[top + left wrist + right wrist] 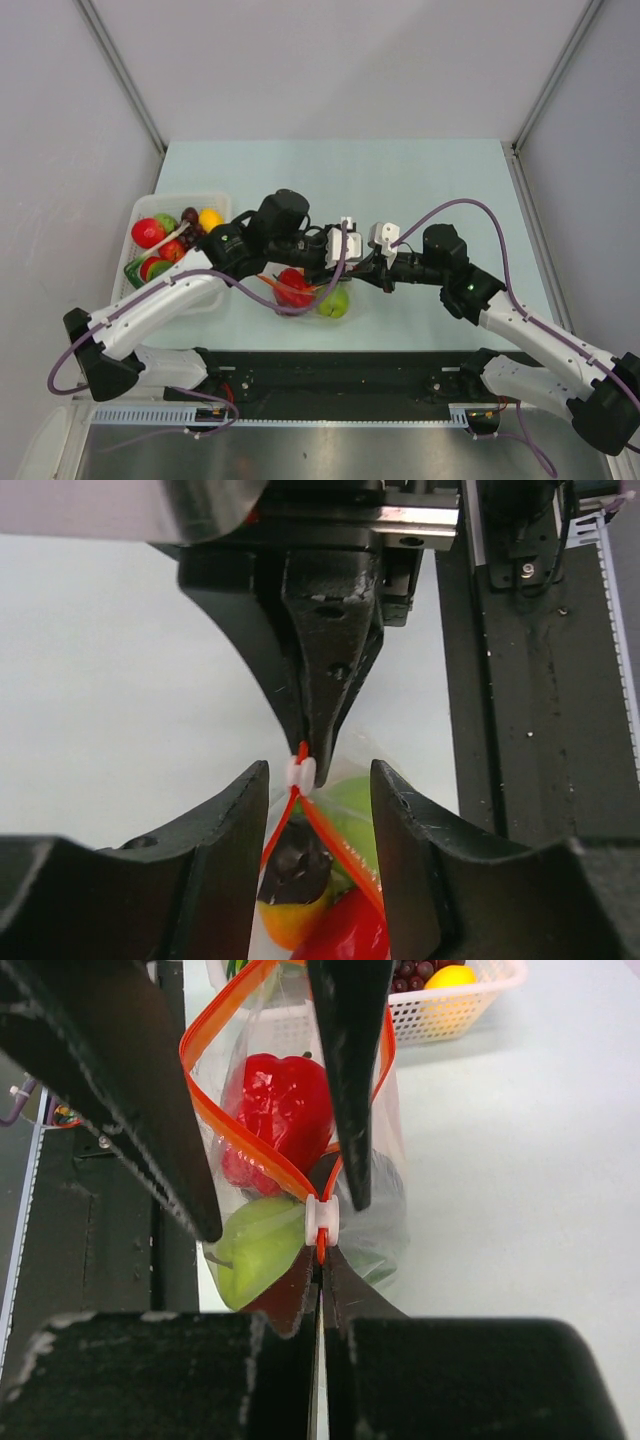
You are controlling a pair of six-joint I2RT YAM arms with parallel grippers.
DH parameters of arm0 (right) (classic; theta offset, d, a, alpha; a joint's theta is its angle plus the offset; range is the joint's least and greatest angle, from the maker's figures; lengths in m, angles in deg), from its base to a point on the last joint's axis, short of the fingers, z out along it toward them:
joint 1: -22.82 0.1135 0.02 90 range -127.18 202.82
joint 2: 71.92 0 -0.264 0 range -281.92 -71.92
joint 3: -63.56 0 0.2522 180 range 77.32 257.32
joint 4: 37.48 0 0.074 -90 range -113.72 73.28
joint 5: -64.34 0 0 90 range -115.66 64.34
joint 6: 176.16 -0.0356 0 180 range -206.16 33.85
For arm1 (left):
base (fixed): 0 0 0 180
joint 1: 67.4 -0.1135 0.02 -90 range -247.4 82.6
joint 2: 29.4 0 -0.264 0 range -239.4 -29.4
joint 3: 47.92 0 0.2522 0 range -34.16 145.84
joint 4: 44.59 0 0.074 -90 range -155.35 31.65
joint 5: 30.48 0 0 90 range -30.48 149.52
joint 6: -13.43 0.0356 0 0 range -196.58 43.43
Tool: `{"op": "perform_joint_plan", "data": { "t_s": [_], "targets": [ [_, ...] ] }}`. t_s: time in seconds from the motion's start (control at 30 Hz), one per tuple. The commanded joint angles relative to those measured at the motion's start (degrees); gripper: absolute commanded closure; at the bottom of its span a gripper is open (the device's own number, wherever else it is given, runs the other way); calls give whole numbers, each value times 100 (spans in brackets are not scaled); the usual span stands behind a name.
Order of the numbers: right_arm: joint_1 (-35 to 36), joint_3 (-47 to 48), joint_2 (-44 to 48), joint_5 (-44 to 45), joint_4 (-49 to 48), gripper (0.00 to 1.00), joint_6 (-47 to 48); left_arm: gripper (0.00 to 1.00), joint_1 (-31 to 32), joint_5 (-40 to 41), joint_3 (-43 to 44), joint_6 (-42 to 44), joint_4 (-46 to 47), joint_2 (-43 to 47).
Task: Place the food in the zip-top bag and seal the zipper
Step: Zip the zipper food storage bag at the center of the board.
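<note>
In the left wrist view, the left gripper (320, 770) stands open. Its two black fingers sit either side of the zipper (279, 825) without clamping it. The right gripper (303, 746) reaches in from the opposite side, its tips pinched tight on the zipper's end just beyond the white slider (300, 773). From the slider the two orange-red strips part, so the mouth of the zip-top bag (350, 770) gapes. Inside are a dark piece (295, 870), a yellow-orange piece (295, 920), a red piece (350, 935) and a green apple (355, 800).

In the right wrist view, the zipper's long axis runs away from the right gripper's closed jaws toward the left of the table (520, 1180), its strips spread in a loop. The left gripper's fingers cross the mouth and hide part of the bag. Beyond, a white tray (470, 1010) holds dark grapes (415, 972) and a yellow piece (450, 977).

In the top view, the bag lies near the table's near edge, about midway across, under the meeting grippers and just right of the tray. A purple cable (285, 310) curls across it. The tray also holds red and green pieces.
</note>
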Motion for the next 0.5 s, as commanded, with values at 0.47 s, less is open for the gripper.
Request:
{"op": "perform_joint_plan", "data": {
  "t_s": [0.47],
  "targets": [
    [31, 164, 350, 195, -272, 100, 196, 91, 55, 388, -189, -117, 3, -44]
  ]
}}
